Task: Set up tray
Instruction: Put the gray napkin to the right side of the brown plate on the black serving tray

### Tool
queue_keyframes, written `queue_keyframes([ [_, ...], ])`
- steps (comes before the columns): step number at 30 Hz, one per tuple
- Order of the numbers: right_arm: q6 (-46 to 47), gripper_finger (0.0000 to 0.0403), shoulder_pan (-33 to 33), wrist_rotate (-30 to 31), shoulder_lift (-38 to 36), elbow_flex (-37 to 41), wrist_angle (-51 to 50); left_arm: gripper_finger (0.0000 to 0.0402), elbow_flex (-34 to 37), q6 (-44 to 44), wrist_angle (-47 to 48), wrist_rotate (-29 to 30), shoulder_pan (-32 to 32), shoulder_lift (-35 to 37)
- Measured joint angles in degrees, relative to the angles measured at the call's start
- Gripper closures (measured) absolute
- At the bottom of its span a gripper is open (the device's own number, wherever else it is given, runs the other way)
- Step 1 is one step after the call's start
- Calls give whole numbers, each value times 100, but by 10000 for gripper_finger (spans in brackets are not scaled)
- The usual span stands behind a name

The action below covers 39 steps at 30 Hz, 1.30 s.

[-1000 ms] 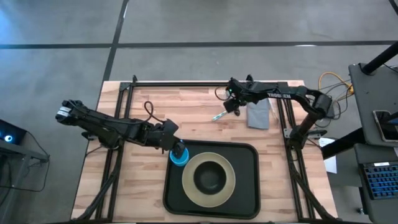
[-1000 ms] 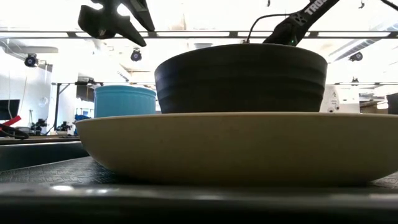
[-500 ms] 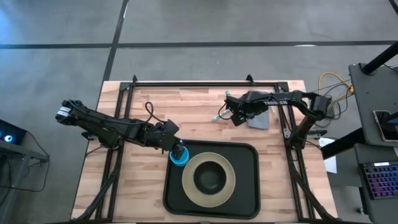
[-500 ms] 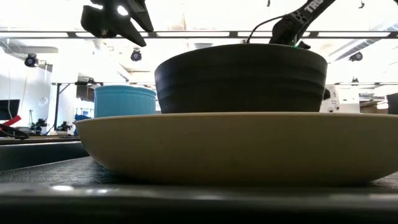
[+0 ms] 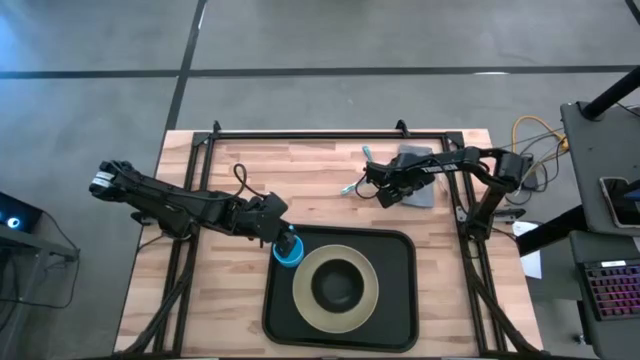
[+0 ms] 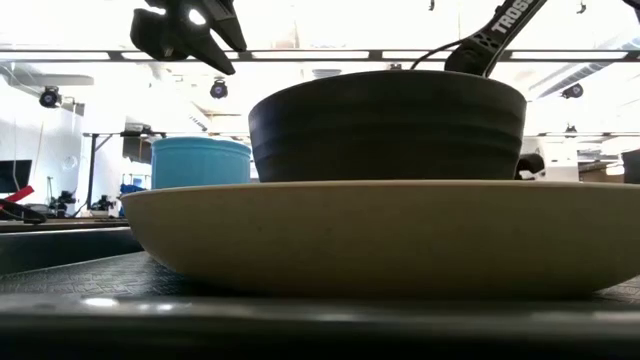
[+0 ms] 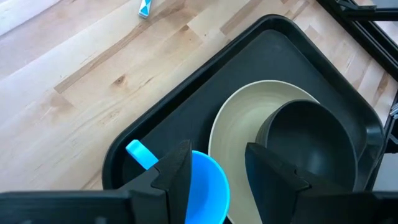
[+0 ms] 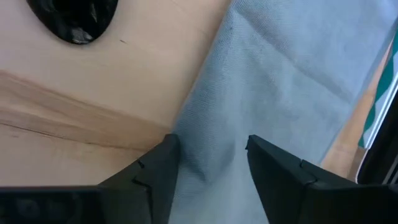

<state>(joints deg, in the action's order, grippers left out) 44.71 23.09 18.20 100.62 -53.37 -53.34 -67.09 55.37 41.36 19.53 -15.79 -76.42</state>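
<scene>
The black tray [image 5: 400, 300] lies at the table's near middle. On it rests a beige plate [image 5: 362, 300] with a dark bowl [image 5: 337, 285] standing in it. A blue cup [image 5: 287, 253] stands in the tray's far left corner [image 7: 155, 118]. My left gripper [image 7: 214, 155] hovers open above the cup [image 6: 200, 162], clear of it in the low view. A grey napkin [image 5: 420, 190] lies flat on the wood, right of centre. My right gripper [image 5: 385, 192] is open, its fingers either side of the napkin's left edge [image 8: 205, 106]. My right gripper comes at the napkin's left edge [image 8: 205, 106] from above, fingers spread and pointing down. I cannot tell whether the fingertips touch the cloth. The napkin lies flat on the table.
A utensil with a teal handle [image 5: 352, 187] lies on the wood just left of my right gripper, also seen in the left wrist view [image 7: 144, 7]. A black frame rail [image 5: 330, 134] runs along the table's far edge. Bare wood lies left of the tray.
My right gripper has moved from the table's far middle toward the near edge and slightly right, coming down over the napkin's left edge. The napkin, cup, plate and bowl have stayed where they were.
</scene>
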Motion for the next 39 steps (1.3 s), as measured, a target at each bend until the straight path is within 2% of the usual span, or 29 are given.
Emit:
queue_keyframes([
  [6,47,279,7,-186,-24,14,-4,271,0,0,-2,-4,-4,0],
  [14,-140,387,4,-477,-61,31,-31,271,0,0,-2,-11,-69,0],
  [20,-184,394,-7,-1070,-244,43,-24,271,0,0,-2,-8,-119,0],
  [24,-184,394,-64,-1494,-690,45,-91,271,0,-16,-2,-8,-179,-2],
  [31,-92,395,-236,-1934,-1778,-125,-1202,271,0,-61,-4,0,-260,-2],
  [35,348,395,-512,-2335,-2343,-286,-1684,271,51,-190,-2,7,-258,-2],
  [39,1122,395,-1062,-2625,-2627,-289,-1693,271,110,-290,-4,16,-258,-2],
])
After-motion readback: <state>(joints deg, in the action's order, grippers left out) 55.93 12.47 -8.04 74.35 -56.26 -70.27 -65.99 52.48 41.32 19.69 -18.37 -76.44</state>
